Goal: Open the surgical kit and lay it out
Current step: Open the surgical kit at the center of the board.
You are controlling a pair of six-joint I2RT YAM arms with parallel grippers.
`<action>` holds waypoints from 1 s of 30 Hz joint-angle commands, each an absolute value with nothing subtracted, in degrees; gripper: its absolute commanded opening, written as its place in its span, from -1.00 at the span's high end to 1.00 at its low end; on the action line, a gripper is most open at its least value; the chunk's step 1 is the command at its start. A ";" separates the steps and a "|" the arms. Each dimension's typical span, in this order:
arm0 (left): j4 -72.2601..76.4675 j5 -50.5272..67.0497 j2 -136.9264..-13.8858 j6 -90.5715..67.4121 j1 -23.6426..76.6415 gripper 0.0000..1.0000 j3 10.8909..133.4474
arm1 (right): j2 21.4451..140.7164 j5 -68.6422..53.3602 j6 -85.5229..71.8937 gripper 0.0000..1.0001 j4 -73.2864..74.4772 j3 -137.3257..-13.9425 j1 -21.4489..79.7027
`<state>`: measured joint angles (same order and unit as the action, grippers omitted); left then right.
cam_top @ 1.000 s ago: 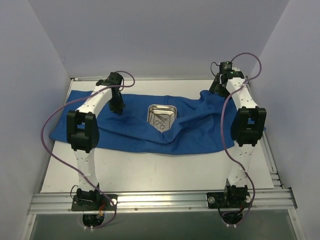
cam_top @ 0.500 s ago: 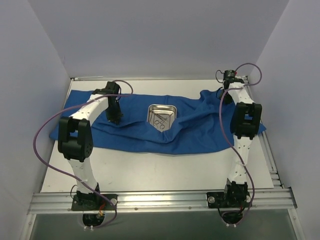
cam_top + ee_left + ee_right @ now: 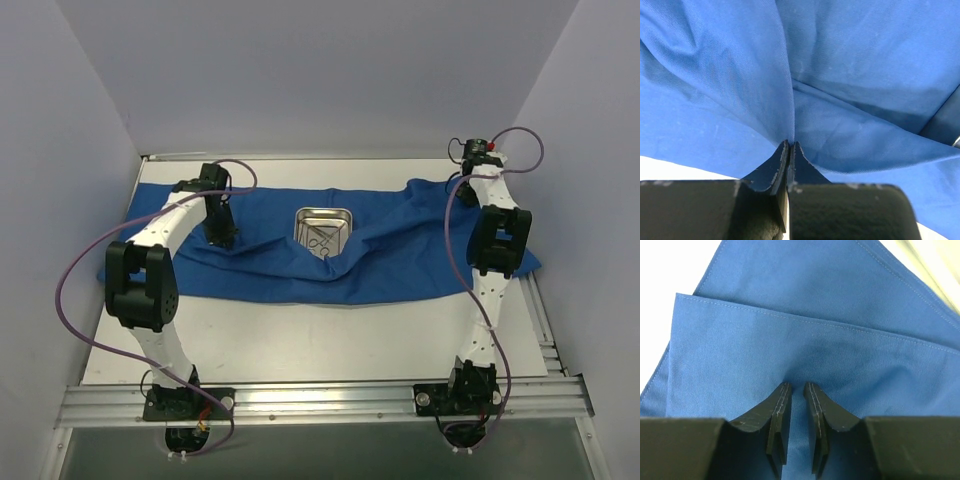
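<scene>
The blue cloth wrap (image 3: 400, 270) lies spread across the table's far half. On it, mid-table, sits the steel tray (image 3: 300, 228) with thin scissor-like instruments (image 3: 320, 243) inside; its near rim is overlapped by a fold. My left gripper (image 3: 222, 240) stands left of the tray. In the left wrist view that gripper (image 3: 791, 143) is shut on a raised ridge of cloth (image 3: 850, 75). My right gripper (image 3: 458, 190) is at the cloth's far right corner. In the right wrist view that gripper (image 3: 797, 386) has its jaws closed to a narrow gap, with a pinch of hemmed cloth (image 3: 815, 340) between them.
White walls close in the table on the left, back and right. A metal rail (image 3: 320, 400) with both arm bases runs along the near edge. Purple cables (image 3: 80, 300) loop off each arm. Bare white tabletop (image 3: 300, 345) shows between the cloth and the rail.
The right gripper has closed on the cloth's far right corner and shifted rightward. The left arm has drawn its pinched fold leftward. The cloth now spreads wider to the right.
</scene>
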<state>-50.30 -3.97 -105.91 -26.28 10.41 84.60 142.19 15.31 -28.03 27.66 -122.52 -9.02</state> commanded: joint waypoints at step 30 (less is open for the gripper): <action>-45.53 2.55 -104.68 -24.96 8.88 0.95 84.55 | 134.83 20.47 -26.64 -0.31 40.60 -129.56 11.16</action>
<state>-47.88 0.89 -105.86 -25.26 9.26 84.12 140.09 15.68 -28.16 37.26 -130.39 10.48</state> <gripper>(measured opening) 0.037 0.653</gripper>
